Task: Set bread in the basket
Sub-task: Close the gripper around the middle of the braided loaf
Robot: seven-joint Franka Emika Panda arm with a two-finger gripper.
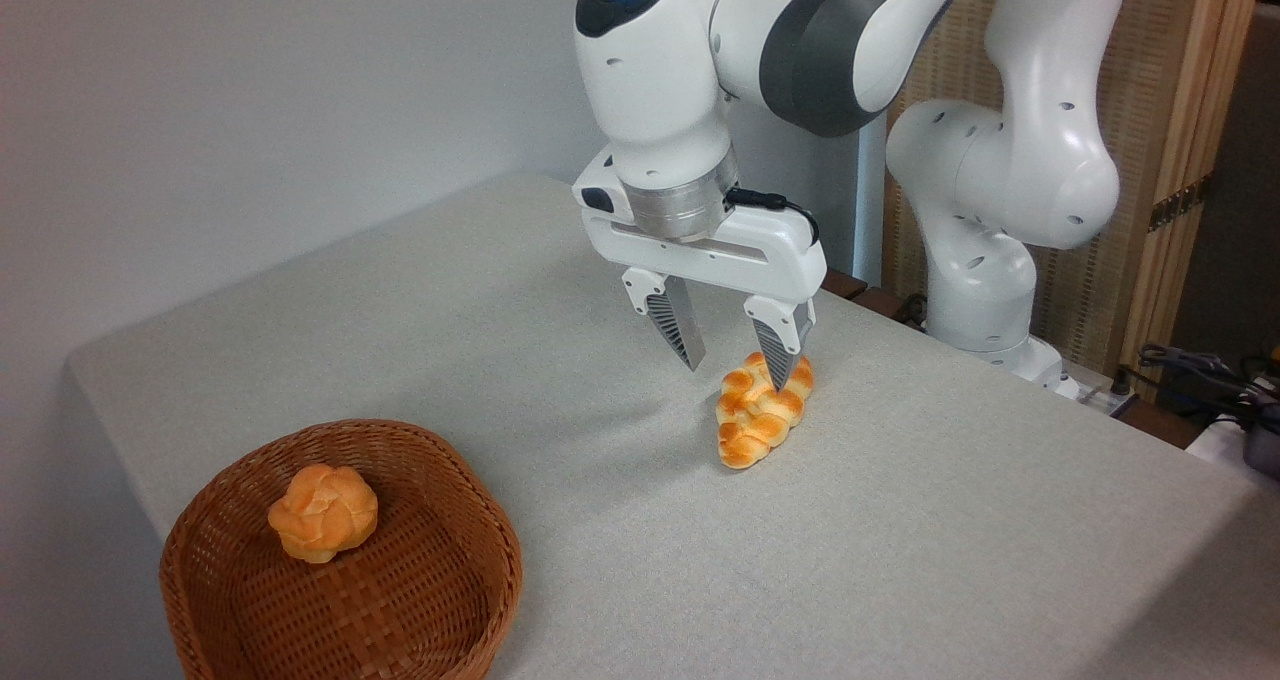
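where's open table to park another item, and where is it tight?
Free: the wide strip of table right of the basket and in front of the braided loaf; also the back-left stretch between the wall and the gripper. Tight: around the loaf under the open fingers, and the front-left corner, filled by the basket holding a round bun.

Franka arm (1000, 170) reaches in from the right rear, elbow high, wrist (665, 110) tilted slightly off straight down, blue status LED lit on top. Gripper (735, 360) low over the table, jaws spread wide, ribbed fingers (676, 325) pointing down and angled slightly, nothing clamped between them.
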